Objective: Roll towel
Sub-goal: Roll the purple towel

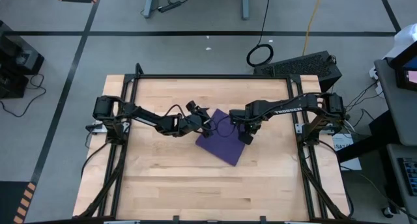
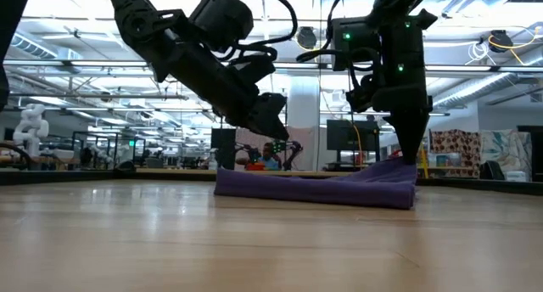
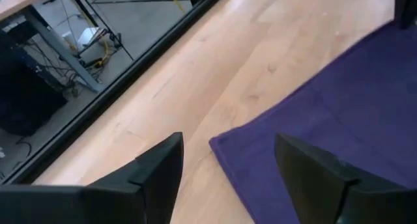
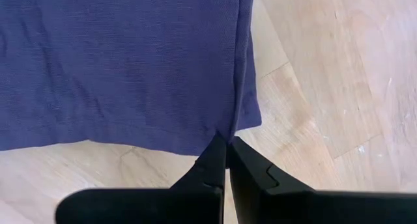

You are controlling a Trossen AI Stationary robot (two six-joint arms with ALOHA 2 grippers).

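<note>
1. Towel point(image 1: 220, 138): from above, it lies as a purple diamond near the middle of the tabletop point(image 1: 195, 185), between my two arms. My left hand point(image 1: 203, 123) sits at its left corner; my right hand point(image 1: 247, 137) is down at its right corner. A black loop of cable point(image 1: 260, 55) lies on the floor beyond the tabletop.

2. Low view: the towel point(image 2: 318, 186) lies mostly flat on the tabletop point(image 2: 254, 241), with its right end lifted a little toward my right hand point(image 2: 409, 158), which comes straight down onto that end. My left hand point(image 2: 273, 126) slants down over the towel's left part and hangs just above the cloth, apart from it.

3. Left wrist view: my left hand point(image 3: 228, 168) is spread wide, nothing between its fingers point(image 3: 163, 175). A corner of the towel point(image 3: 326, 120) points into the gap between them, lying flat on the tabletop point(image 3: 215, 68). Past the tabletop's edge I see the frame and cables on the floor.

4. Right wrist view: my right hand point(image 4: 227, 160) is pinched tight, its two fingers point(image 4: 212, 165) pressed together on the towel's point(image 4: 117, 61) hem right by a corner. The cloth puckers slightly where I grip it; the rest spreads smooth over the tabletop point(image 4: 326, 87).
</note>
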